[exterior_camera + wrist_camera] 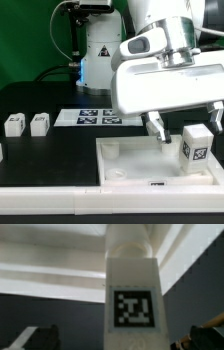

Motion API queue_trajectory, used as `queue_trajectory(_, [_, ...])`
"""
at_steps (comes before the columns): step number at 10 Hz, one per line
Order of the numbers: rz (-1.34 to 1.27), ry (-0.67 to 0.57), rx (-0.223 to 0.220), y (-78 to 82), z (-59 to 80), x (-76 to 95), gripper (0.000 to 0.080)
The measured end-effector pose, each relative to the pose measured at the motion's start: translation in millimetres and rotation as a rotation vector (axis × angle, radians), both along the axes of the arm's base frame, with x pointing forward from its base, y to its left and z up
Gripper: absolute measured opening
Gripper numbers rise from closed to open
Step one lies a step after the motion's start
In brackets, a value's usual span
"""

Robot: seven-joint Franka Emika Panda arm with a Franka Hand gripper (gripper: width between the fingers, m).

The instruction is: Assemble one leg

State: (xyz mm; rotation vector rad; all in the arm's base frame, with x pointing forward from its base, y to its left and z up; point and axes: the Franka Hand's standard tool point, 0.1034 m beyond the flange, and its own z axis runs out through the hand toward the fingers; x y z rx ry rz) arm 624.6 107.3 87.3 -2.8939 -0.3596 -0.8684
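The leg (195, 148) stands upright at about 4 o'clock in the exterior view, on the near corner of the white panel (130, 160) toward that view's right. Its black-and-white tag faces the camera. Whether its foot sits in a socket cannot be told. In the wrist view the leg (132, 297) fills the middle, tag forward, with the pale panel behind it.

The gripper (187, 130) hangs over the leg with its fingers (157, 127) spread. One is at the leg's 9 o'clock and the other at its 2 o'clock, and both seem clear of it. The wrist view shows the gripper (112, 339) the same way, with dark fingertips (30, 336) wide on either side.

The marker board (95, 117) lies at 10 o'clock from the leg. Two spare legs (13, 124) (39, 123) stand on the black table (50, 150) at 9 o'clock, well apart from the panel.
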Motion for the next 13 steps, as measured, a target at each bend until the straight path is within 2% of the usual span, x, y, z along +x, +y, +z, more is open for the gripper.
queue_trajectory(4, [0.005,0.038,0.001,-1.9,-1.7,1.1,0.0649])
queue_trajectory(5, [0.016,0.114,0.007,1.8,-5.7,-0.6,0.0649])
queue_trajectory(7, [0.035,0.321,0.023,10.8,1.3,3.7,0.0649])
queue_trajectory(9, [0.068,0.535,0.021,13.3,1.9,-1.4,0.0649])
queue_trajectory(10, [0.085,0.601,0.024,14.2,3.9,3.4,0.0649])
queue_trajectory(13, [0.073,0.593,0.029,14.7,2.6,7.0,0.0649])
